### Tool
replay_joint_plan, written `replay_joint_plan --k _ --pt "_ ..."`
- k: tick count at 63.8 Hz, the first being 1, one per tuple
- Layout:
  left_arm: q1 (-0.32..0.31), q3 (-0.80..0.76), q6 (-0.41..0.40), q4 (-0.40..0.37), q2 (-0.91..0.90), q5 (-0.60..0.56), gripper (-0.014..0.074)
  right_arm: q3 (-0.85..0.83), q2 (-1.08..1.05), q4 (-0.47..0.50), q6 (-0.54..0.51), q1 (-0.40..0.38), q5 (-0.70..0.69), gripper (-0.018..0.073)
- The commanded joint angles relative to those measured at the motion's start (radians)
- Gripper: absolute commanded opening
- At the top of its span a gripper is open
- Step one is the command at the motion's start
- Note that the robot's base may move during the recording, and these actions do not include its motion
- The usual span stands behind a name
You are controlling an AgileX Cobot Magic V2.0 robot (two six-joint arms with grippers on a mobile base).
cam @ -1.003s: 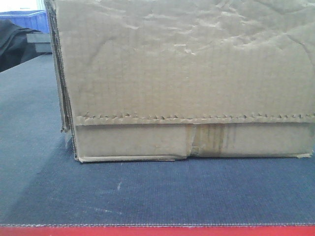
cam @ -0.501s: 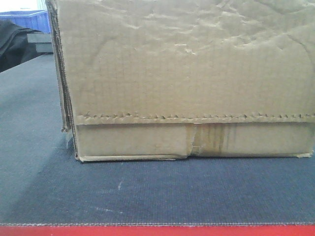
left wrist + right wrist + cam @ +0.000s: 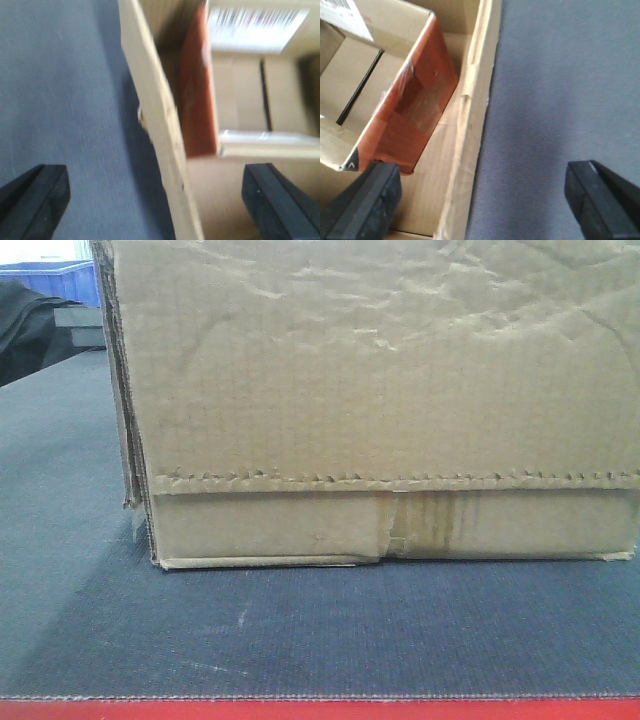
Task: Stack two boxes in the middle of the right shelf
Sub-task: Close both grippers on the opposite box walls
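Your creased brown corrugated cardboard carton (image 3: 380,390) sits on the grey woven table (image 3: 300,640); left pincer (image 3: 157,205) and right pincer (image 3: 482,200) gape wide astride its nine and three o'clock walls.

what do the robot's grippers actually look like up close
Only the fingers show, at the bottom corners of each wrist view. The left gripper has two black, blocky fingers with flat faces and angular edges. The right gripper has matching black fingers. The finish looks matte. No cables, markings or arm links are visible.
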Motion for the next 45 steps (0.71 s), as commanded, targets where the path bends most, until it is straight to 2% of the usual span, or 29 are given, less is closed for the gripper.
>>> replay_joint_plan --k 1,10,27,31,35,38,42,45 --pt "-0.004 0.044 0.002 -0.023 -0.001 -0.007 0.0599 -0.010 0.029 0.010 -0.017 0.019 -0.004 0.0570" --pt "-0.004 0.090 0.002 -0.034 0.011 -0.007 0.0599 -0.010 0.103 0.008 -0.017 0.044 -0.004 0.0570" --pt "-0.004 0.090 0.002 -0.038 0.072 -0.007 0.0599 -0.010 0.195 0.008 -0.017 0.044 -0.004 0.0570" --pt "-0.004 0.090 0.002 -0.038 0.083 -0.007 0.0595 -0.010 0.198 0.008 -0.017 0.044 -0.011 0.0547" --pt "-0.004 0.090 0.002 -0.040 0.086 -0.007 0.0556 -0.010 0.198 0.008 -0.017 0.044 -0.020 0.0480" --pt "-0.004 0.090 0.002 -0.040 0.086 -0.007 0.0498 -0.010 0.198 0.008 -0.017 0.044 -0.022 0.0386" --pt "-0.004 0.090 0.002 -0.040 0.086 -0.007 0.0365 -0.010 0.198 0.008 -0.017 0.044 -0.022 0.0242" --pt "-0.004 0.090 0.002 -0.040 0.086 -0.007 0.0253 -0.010 0.198 0.008 -0.017 0.044 -0.022 0.0100"
